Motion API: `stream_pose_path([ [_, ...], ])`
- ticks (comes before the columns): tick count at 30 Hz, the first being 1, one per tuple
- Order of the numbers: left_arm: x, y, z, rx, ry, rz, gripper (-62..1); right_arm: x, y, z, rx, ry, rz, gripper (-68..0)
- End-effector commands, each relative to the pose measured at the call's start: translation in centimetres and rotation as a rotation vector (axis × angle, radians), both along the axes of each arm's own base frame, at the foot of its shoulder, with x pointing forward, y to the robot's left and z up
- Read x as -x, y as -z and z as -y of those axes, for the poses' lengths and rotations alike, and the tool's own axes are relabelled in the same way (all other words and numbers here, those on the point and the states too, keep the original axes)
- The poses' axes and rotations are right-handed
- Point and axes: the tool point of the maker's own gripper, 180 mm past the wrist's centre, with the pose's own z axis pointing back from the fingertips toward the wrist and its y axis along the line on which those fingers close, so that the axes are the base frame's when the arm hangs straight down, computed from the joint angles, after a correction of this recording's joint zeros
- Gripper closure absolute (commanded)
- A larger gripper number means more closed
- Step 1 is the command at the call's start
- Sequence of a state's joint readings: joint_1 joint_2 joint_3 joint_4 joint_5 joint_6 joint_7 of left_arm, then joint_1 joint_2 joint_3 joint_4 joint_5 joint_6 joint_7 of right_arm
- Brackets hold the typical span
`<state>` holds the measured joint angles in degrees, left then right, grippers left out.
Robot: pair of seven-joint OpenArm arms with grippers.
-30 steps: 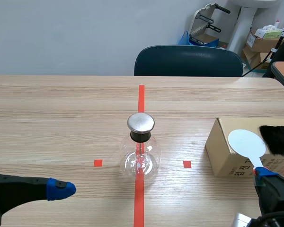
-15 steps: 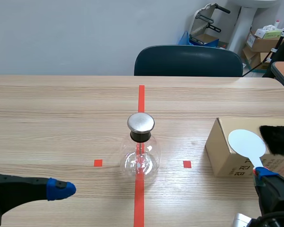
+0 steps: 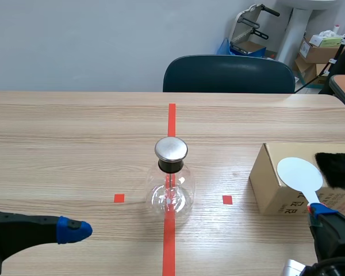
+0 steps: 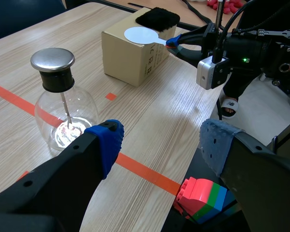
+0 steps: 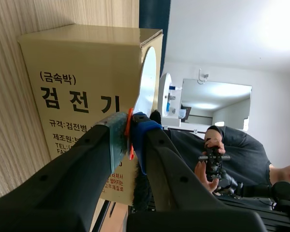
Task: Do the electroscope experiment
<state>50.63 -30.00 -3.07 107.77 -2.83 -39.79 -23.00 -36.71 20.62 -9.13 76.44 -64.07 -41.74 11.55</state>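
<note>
The electroscope, a clear glass flask (image 3: 171, 192) with a round metal cap (image 3: 171, 149), stands on the red tape line at the table's middle. A white disc paddle (image 3: 299, 172) leans over the cardboard box (image 3: 273, 187) at the right, and my right gripper (image 3: 317, 210) is shut on its thin red handle (image 5: 130, 133). A black fur pad (image 3: 337, 169) lies on the box. My left gripper (image 4: 159, 145) is open near the front left edge, with the flask (image 4: 65, 116) ahead of its left finger (image 4: 106, 140) and nothing between the fingers.
A dark chair (image 3: 229, 73) stands behind the table's far edge. Coloured toy bricks (image 4: 203, 194) lie below the near table edge. Small red tape squares (image 3: 119, 198) flank the flask.
</note>
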Motion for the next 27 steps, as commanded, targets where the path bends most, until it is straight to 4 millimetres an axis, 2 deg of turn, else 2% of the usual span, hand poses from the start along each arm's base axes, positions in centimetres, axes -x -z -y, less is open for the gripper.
stream_pose_path([
  [1,-0.2,-1.0,0.3,0.036,-0.002,0.021,-36.6,-0.6,-1.5,0.0,0.004,-0.009,0.073,-0.8],
  [14,-0.2,-0.6,0.2,0.013,-0.006,0.01,-36.6,-0.6,-1.5,-0.1,0.003,-0.014,0.073,-0.9],
  [20,-2.2,-0.9,-0.5,-0.017,-0.078,0.083,-36.6,-0.6,-1.5,-0.1,0.002,-0.018,0.073,-0.9],
  [23,-3.2,-0.8,-0.9,-0.044,-0.102,0.109,-31.8,-0.5,-1.5,-0.3,0.001,-0.024,0.073,-0.9],
  [27,-4.9,-0.3,-1.5,-0.069,-0.153,0.135,-18.7,-0.5,-1.5,-0.2,0.001,-0.024,0.072,-0.9],
])
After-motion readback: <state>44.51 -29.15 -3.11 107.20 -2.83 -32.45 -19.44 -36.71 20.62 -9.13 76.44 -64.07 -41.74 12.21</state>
